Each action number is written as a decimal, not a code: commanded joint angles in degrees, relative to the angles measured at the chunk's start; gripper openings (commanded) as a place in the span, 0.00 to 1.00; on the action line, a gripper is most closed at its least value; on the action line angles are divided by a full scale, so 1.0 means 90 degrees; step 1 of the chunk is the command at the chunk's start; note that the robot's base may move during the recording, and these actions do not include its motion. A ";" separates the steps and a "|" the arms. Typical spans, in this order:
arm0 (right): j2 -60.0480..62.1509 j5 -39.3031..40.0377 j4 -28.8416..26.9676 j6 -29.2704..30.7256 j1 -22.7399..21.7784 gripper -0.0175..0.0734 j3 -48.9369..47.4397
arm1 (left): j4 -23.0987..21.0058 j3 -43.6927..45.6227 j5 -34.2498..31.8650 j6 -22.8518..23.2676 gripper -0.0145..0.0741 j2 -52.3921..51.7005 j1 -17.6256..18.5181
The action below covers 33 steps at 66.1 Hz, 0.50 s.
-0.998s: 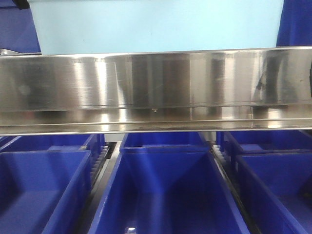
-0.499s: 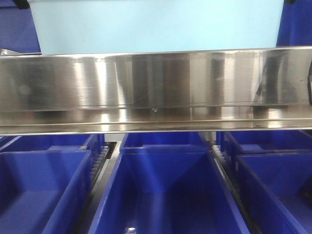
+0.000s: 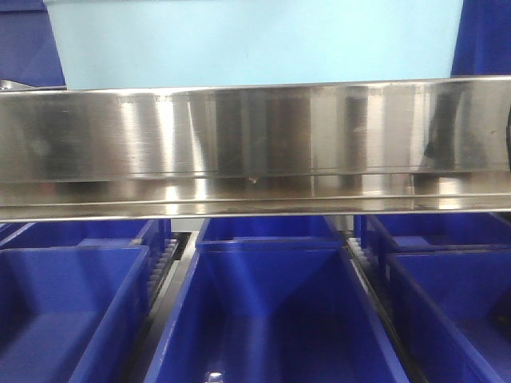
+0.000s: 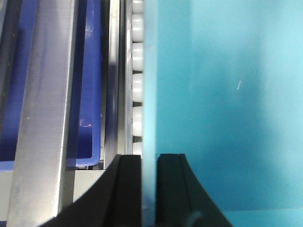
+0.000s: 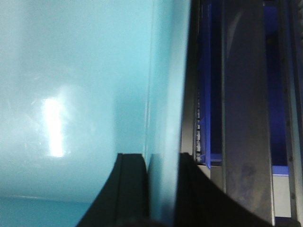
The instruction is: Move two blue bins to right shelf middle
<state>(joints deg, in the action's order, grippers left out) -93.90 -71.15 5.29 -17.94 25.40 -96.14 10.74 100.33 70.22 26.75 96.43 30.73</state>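
Little has shifted: the dark tips at the pale blue bin's [image 3: 255, 40] top corners have left the front view. The bin sits just above the steel rail [image 3: 255, 144], its long wall along the rail. The left fingers [image 4: 129, 184] and right fingers [image 5: 131, 184] each pinch an opposite side wall, with the bin between them.

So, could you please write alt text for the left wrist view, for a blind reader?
The left gripper clamps the thin side wall of a pale aqua bin, one black finger inside and one outside. Beside the bin runs a row of white rollers, then steel rails and a deep blue bin at the picture's left.
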 commanded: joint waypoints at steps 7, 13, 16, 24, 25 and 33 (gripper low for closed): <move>0.0025 0.0131 -0.0021 0.0014 -0.0006 0.01 -0.0035 | 0.0005 0.0060 -0.0028 0.0029 0.04 -0.0058 -0.0021; 0.0025 0.0131 -0.0020 0.0014 -0.0006 0.01 -0.0035 | 0.0016 0.0060 -0.0028 0.0029 0.04 -0.0058 -0.0021; 0.0025 0.0131 -0.0020 0.0014 -0.0006 0.01 -0.0035 | 0.0016 0.0060 -0.0028 0.0029 0.04 -0.0058 -0.0021; 0.0025 0.0131 -0.0020 0.0000 -0.0006 0.01 -0.0035 | -0.0021 0.0060 -0.0028 0.0029 0.04 -0.0058 -0.0021; 0.0025 0.0131 -0.0020 0.0000 -0.0006 0.01 -0.0035 | -0.0021 0.0060 -0.0028 0.0029 0.04 -0.0058 -0.0021; 0.0076 0.0131 -0.0020 -0.0042 -0.0006 0.01 -0.0035 | -0.0007 0.0060 -0.0028 0.0029 0.04 -0.0069 -0.0021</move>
<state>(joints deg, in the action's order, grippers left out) -93.90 -71.15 5.25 -18.05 25.40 -96.14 10.74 100.33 70.22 26.75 96.43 30.73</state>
